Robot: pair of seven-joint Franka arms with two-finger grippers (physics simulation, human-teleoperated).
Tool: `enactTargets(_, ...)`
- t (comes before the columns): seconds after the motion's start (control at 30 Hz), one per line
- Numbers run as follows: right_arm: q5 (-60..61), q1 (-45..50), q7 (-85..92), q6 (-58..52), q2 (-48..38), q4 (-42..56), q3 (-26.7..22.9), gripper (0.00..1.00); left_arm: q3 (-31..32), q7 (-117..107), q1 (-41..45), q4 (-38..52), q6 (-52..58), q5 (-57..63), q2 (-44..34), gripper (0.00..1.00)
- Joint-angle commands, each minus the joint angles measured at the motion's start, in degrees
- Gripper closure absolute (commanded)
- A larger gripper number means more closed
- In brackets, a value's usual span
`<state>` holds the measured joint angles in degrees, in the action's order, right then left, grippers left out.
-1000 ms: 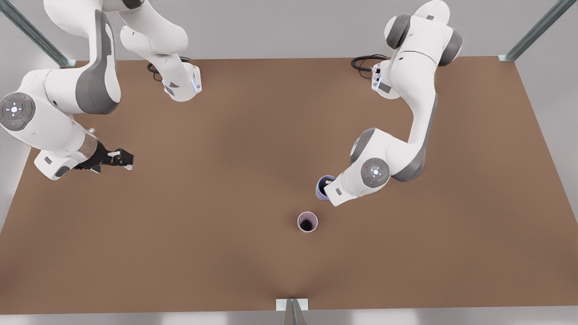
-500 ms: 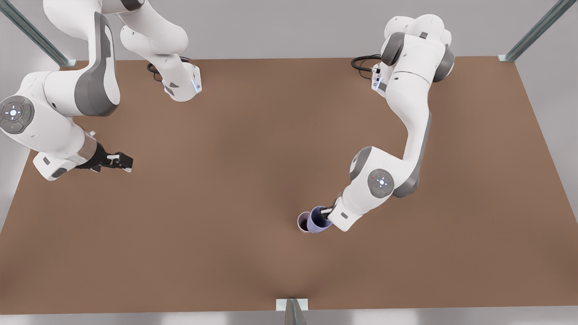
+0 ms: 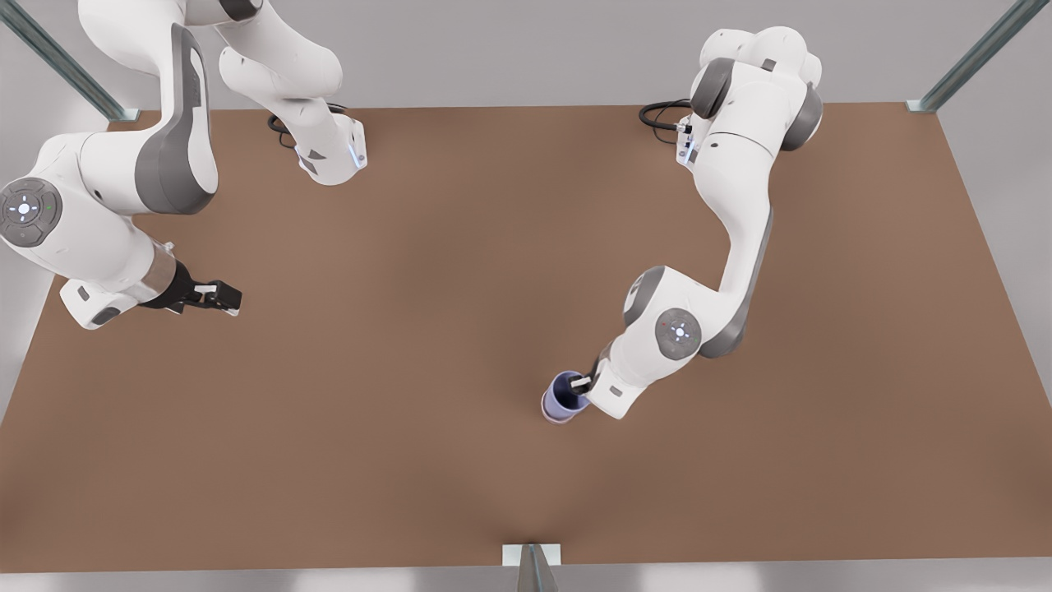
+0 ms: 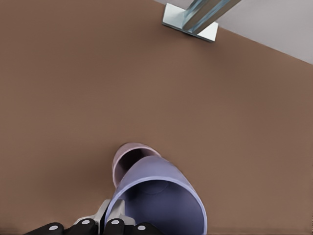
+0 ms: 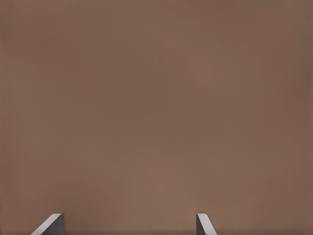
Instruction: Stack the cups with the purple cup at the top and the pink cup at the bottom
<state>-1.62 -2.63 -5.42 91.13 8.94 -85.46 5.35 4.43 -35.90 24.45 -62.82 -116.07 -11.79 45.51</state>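
The purple cup (image 3: 565, 393) hangs directly over the pink cup (image 3: 557, 417), hiding most of it in the front view. My left gripper (image 3: 585, 383) is shut on the purple cup's rim, on the side toward the front view's right. In the left wrist view the purple cup (image 4: 161, 196) is tilted in my left gripper (image 4: 115, 214), with the pink cup (image 4: 128, 156) upright on the table just beyond it. I cannot tell whether the two cups touch. My right gripper (image 3: 226, 298) waits open at the front view's left over bare table, as my right gripper (image 5: 128, 225) also shows.
The brown table (image 3: 411, 345) spreads wide around the cups. A metal post bracket (image 3: 532, 555) sits at the near edge, seen too as the bracket (image 4: 190, 22). Both arm bases and a black cable (image 3: 662, 115) stand along the far edge.
My left gripper carried the purple cup toward the near edge and then toward the front view's left, until it came over the pink cup. The right arm barely shifted.
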Motion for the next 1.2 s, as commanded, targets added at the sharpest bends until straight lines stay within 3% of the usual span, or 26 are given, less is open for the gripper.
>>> enactTargets(0.0, 0.04, 0.00, -1.79, -0.16, -0.06, 0.03, 0.01, 0.00, 0.06, -5.68, -0.01, -0.11, 0.40, -0.60, -0.07, 0.79)
enactTargets(0.73, 1.62, -0.09, -1.79, -0.25, 0.03, 0.03, -0.17, 0.00, -0.03, -4.80, -0.10, -1.87, -2.15, -0.42, 1.43, 0.78)
enactTargets(0.77, 1.62, -0.09, -1.79, -0.25, 0.03, 0.03, -0.17, 0.00, 0.06, -4.71, -0.10, -1.87, -2.15, -0.42, 1.34, 0.66)
enactTargets(0.8, 1.62, -0.09, -1.79, -0.25, 0.03, 0.03, -0.17, 0.00, -0.03, -4.71, -0.10, -1.87, -2.15, -0.42, 1.43, 0.64)
enactTargets(1.07, 1.62, -0.01, -1.79, -0.16, 0.03, 0.03, -0.16, 0.00, 0.06, -4.71, -0.19, -1.87, -2.15, -0.42, 1.43, 0.60)
enactTargets(1.1, 1.62, -0.09, -1.79, -0.16, 0.03, 0.03, -0.08, 0.00, 0.06, -4.71, -0.28, -1.96, -2.15, -0.42, 1.43, 0.55)
enactTargets(1.13, 1.62, -0.09, -1.79, -0.16, 0.03, 0.03, -0.08, 0.00, 0.06, -4.71, -0.36, -1.87, -2.15, -0.51, 1.43, 0.42)
enactTargets(1.17, 1.62, -0.09, -1.79, -0.16, 0.03, 0.03, -0.08, 0.00, 0.06, -4.53, -0.54, -1.87, -1.97, -0.25, 1.34, 0.00)
